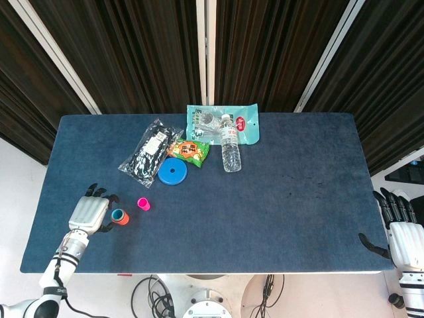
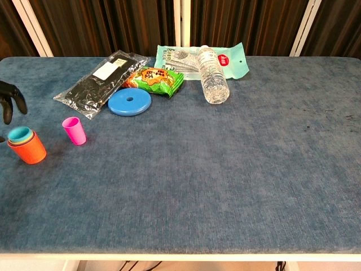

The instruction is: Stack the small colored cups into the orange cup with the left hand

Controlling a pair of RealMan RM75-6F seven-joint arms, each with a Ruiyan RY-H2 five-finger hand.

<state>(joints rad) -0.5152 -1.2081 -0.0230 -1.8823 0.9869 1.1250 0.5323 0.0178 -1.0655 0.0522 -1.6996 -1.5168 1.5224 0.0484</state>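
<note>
The orange cup (image 1: 120, 217) stands near the table's front left, with the blue cup (image 2: 20, 134) nested inside it so the blue rim and a yellow rim show above the orange cup (image 2: 27, 148). A pink cup (image 1: 142, 204) stands upright a short way to its right, also seen as the pink cup (image 2: 74, 130) in the chest view. My left hand (image 1: 89, 213) sits just left of the orange cup, fingers spread and holding nothing; its dark fingertips (image 2: 12, 99) show at the chest view's left edge. My right hand (image 1: 397, 228) rests off the table's right front corner, fingers apart and empty.
At the back middle lie a black packet (image 1: 150, 152), a blue disc (image 1: 172, 172), a green snack bag (image 1: 188, 150), a clear water bottle (image 1: 230, 147) on its side and a teal pouch (image 1: 222, 122). The blue table cloth (image 1: 285, 199) is bare to the right.
</note>
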